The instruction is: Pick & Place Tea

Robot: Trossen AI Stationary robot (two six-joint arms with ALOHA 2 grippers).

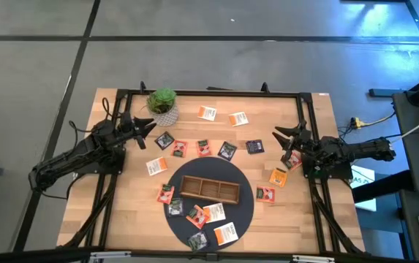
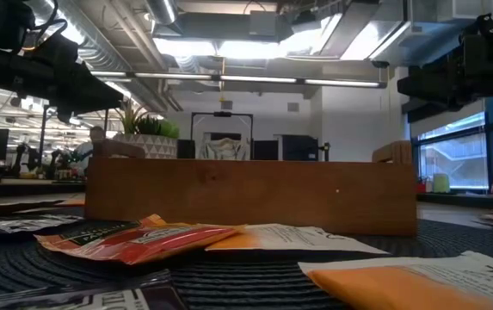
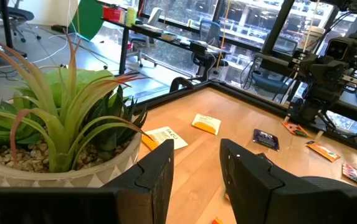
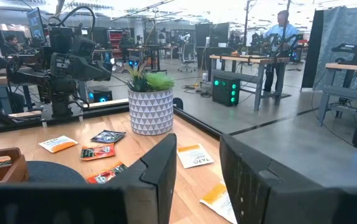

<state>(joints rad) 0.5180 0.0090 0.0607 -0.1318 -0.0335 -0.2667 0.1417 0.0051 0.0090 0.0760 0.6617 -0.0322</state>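
Note:
Several small square tea packets lie flat on the wooden table and on the dark round mat [image 1: 251, 212]: orange-white ones [image 1: 207, 112] at the far side, dark ones [image 1: 227, 151] in the middle, red and orange ones [image 1: 196, 215] near the front. In the low view, packets [image 2: 143, 241] lie in front of the brown three-part tray [image 1: 209, 197], which rests on the mat. My left gripper [image 1: 145, 131] hangs open above the table's left side, beside the plant, its fingers [image 3: 156, 171] level. My right gripper [image 1: 286, 136] hangs open above the right side; nothing is between its fingers [image 4: 159, 168].
A green potted plant [image 1: 163, 102] in a white patterned pot [image 4: 151, 112] stands at the far left, close to my left gripper. A black frame rail [image 1: 216, 93] runs round the table. A person [image 4: 282, 37] stands far off in the room.

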